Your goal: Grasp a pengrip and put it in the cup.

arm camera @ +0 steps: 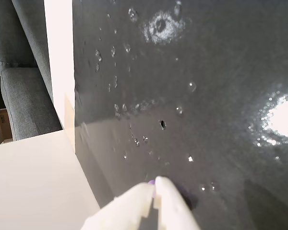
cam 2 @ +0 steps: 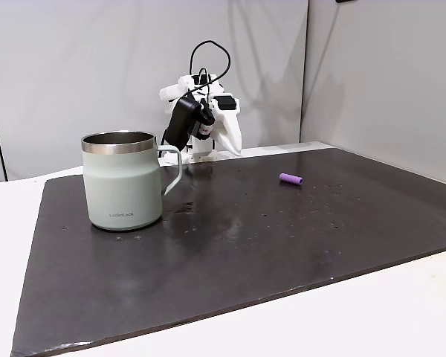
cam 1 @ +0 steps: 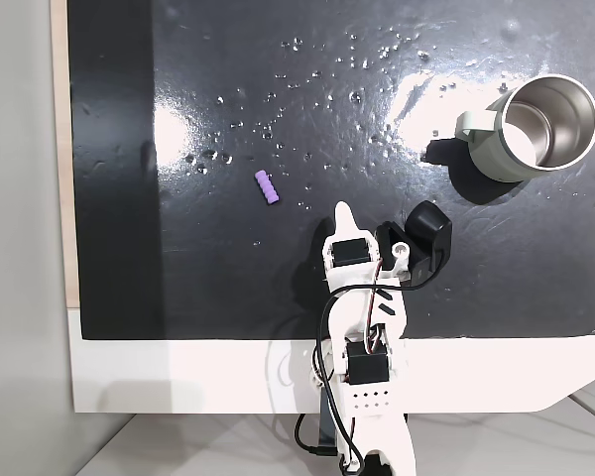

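In the wrist view the tiny light-purple ribbed pengrip [arm camera: 151, 181] is almost wholly hidden behind the white two-finger gripper [arm camera: 153, 189], a sliver showing at its tip; the gripper's base is cut off at six o'clock; the grey upholstered seat [arm camera: 19, 72] is cut off at nine o'clock.

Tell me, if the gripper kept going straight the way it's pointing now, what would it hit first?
Probably just the dark mat. In a fixed view from above, the gripper points up the mat, with the pengrip off to its left and the cup far right. Neither seems to lie in line, though depth is unclear.
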